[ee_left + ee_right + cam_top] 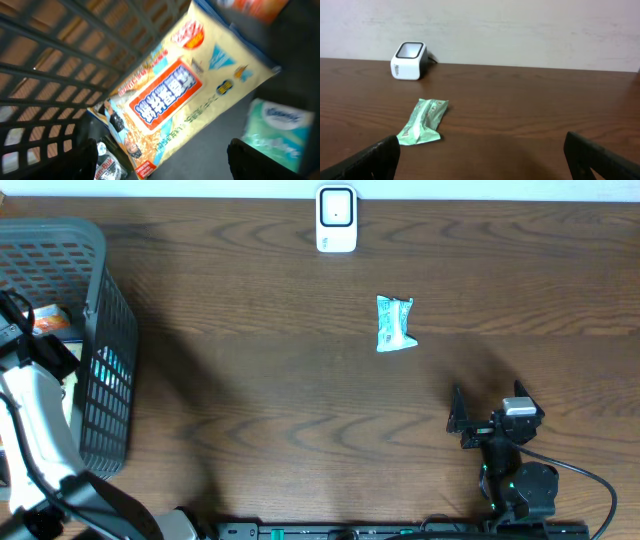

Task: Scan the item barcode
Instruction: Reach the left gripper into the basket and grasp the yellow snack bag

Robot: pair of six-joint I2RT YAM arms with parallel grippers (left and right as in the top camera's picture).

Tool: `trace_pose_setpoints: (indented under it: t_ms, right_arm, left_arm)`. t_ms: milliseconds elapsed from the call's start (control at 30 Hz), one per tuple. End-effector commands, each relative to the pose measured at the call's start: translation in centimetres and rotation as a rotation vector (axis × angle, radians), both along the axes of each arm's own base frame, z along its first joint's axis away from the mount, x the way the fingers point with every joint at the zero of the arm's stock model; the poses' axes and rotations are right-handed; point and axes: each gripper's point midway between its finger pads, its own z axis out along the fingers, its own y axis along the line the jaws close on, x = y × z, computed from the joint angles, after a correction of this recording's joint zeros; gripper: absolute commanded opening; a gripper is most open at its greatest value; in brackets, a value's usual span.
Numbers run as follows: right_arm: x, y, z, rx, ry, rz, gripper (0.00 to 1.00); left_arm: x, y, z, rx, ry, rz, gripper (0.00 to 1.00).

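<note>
My left arm (pixel 42 415) wore a white shell over black joints. My right arm (pixel 515 480) was black, green-lit, trailing a black cable (pixel 600 480); the right pincer (pixel 481 145) had black fingers (pixel 370 160).

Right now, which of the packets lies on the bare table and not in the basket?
The small green packet near the white scanner. The yellow snack bag and the teal pack both lie inside the grey basket.

The left arm (pixel 40 410) rises along the frame's left edge, the left pincer (pixel 167 162) spread wide. The right pincer (pixel 482 160) sits lower right, jaws parted, empty.
</note>
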Motion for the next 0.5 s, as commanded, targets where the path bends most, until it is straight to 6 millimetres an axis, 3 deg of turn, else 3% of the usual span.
trace_pose_setpoints:
  t_ms: [0,200,467]
  right_arm:
    - [0.0,-0.1,-0.1,0.014,0.002,-0.004,0.99]
    - [0.0,-0.1,0.0,0.014,0.001,-0.004,0.99]
    - [0.0,-0.1,0.0,0.014,0.001,-0.004,0.99]
  left_arm:
    - [-0.7,0.5,-2.8,-0.055,0.101,-0.02,0.82]
    - [-1.5,-1.0,-7.3,-0.188,0.196,-0.037,0.82]
    - [-1.1,-1.1,-10.6,-0.248,0.244,-0.047,0.82]
